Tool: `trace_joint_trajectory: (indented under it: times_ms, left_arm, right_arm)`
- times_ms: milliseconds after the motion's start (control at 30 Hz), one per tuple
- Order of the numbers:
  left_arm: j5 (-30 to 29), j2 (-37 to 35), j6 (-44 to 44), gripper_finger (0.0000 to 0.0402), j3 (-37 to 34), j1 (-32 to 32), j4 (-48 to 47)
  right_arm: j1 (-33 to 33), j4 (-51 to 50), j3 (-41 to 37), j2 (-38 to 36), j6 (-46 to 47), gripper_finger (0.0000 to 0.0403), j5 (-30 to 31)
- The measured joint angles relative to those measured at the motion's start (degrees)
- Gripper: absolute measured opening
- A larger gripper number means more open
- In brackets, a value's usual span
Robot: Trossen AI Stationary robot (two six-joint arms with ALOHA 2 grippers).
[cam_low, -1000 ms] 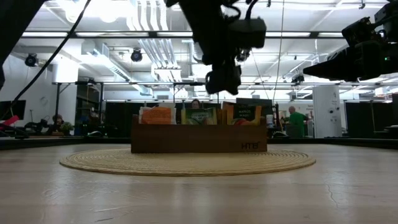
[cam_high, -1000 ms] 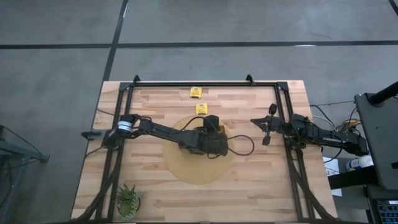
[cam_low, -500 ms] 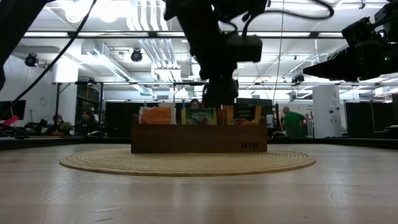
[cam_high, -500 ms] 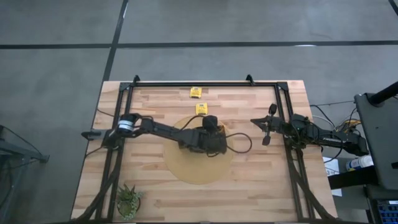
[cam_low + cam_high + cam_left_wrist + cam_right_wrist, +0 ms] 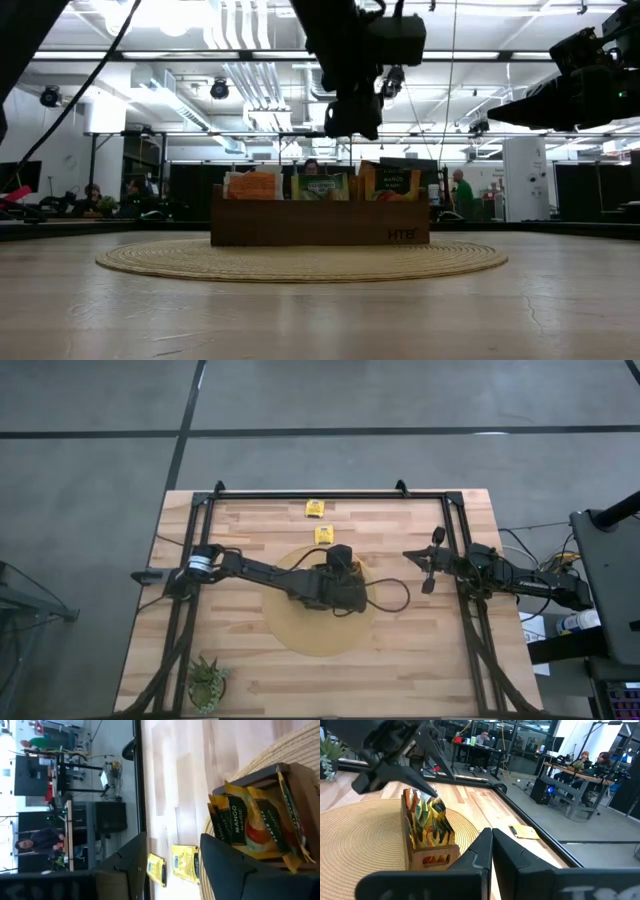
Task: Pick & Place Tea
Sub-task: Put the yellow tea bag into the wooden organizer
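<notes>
My left gripper [image 5: 172, 870] hovers with open, empty jaws above the long dark-brown wooden box [image 5: 320, 222] of tea sachets [image 5: 252, 822]; two yellow sachets [image 5: 323, 535] lie on the table nearby; my right gripper [image 5: 491, 851] waits closed

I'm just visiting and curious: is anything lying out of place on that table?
Yes. Two yellow tea sachets lie loose on the bare wood, outside the round mat and away from the brown box where the other sachets stand upright. The left gripper hangs open above that box.
</notes>
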Motion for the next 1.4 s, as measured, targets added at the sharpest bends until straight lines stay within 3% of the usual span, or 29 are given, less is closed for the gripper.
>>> trace_joint_trajectory:
  times_ms: [267,533,1000,1200,1267,1400]
  left_arm:
    - [1.6,-2.9,-1.4,0.0176,1.0,2.8,-4.1]
    - [16.8,-5.5,-8.8,0.0176,0.9,9.5,-10.2]
    - [30.0,-8.0,-5.6,0.0176,-4.5,21.4,-10.1]
    - [31.4,-8.7,-1.5,0.0176,-7.7,25.7,-8.2]
    - [34.6,-8.8,1.1,0.0176,-9.0,27.6,-6.7]
    - [46.7,-8.8,7.6,0.0176,-12.8,31.6,-2.4]
  right_arm:
    - [0.0,0.0,0.0,0.0,0.0,0.0009,0.0]
    - [0.0,0.0,0.0,0.0,0.0,0.0009,0.0]
    - [0.0,0.0,0.0,-0.1,0.0,0.0009,0.0]
    - [0.0,0.0,0.0,0.0,0.0,0.0009,0.0]
    - [0.0,0.0,0.0,0.0,0.0,0.0009,0.0]
    - [0.0,0.0,0.0,0.0,0.0,0.0009,0.0]
